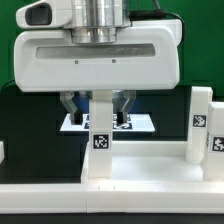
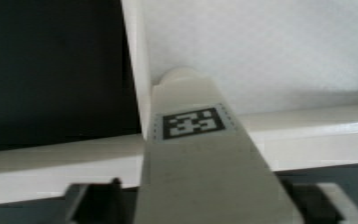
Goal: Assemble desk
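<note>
Tabletop (image 1: pixel 60 187) lies flat on the worktop along the near edge of the exterior view, rim upward so that its corner sockets face the incoming legs. One tabletop shows. Tool (image 1: pixel 101 107) hangs directly above it, fingers closing on either side of an upright leg (image 1: pixel 100 140); the wrist view confirms this, with the leg (image 2: pixel 197 150) running out from between the finger tips. The leg stands vertical; whether it is already seated cannot be told. Two more legs stand upright at the exterior view's right, apparently already mounted. Three legs are counted with certainty. Marker board (image 1: pixel 145 124) lies flat behind the tool, well clear of the work. One board shows.
</note>
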Tool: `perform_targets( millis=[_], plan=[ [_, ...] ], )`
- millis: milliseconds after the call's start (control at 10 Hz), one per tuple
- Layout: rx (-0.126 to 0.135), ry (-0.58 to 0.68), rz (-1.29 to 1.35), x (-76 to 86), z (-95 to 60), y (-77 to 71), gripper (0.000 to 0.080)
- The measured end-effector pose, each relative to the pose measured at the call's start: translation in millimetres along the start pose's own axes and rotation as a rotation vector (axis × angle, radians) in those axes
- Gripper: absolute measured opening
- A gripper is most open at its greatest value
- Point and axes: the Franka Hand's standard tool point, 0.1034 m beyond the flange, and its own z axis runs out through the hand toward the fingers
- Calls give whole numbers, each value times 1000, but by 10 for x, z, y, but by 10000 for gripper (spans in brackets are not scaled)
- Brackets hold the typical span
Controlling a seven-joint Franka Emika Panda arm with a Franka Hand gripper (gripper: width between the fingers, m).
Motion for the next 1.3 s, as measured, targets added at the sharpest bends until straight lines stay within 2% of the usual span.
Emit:
perform_targets(
  millis=[100, 200, 400, 600, 800, 900, 1000, 1100, 1200, 1300],
  plan=[
    [0, 0, 3, 0, 0, 0, 391],
    [0, 0, 110, 1, 0, 5, 287],
    [0, 4, 268, 6, 1, 13, 287],
    [-2, 18, 543, 2, 1, 21, 287],
    [8, 35, 847, -17, 12, 27, 287],
    [25, 50, 1055, -41, 10, 22, 288],
    [57, 40, 1194, -53, 8, 24, 288],
    [77, 32, 1328, -53, 8, 27, 288],
    [93, 23, 1443, -56, 10, 4, 289],
    [97, 8, 1560, -53, 4, -12, 289]
  ],
)
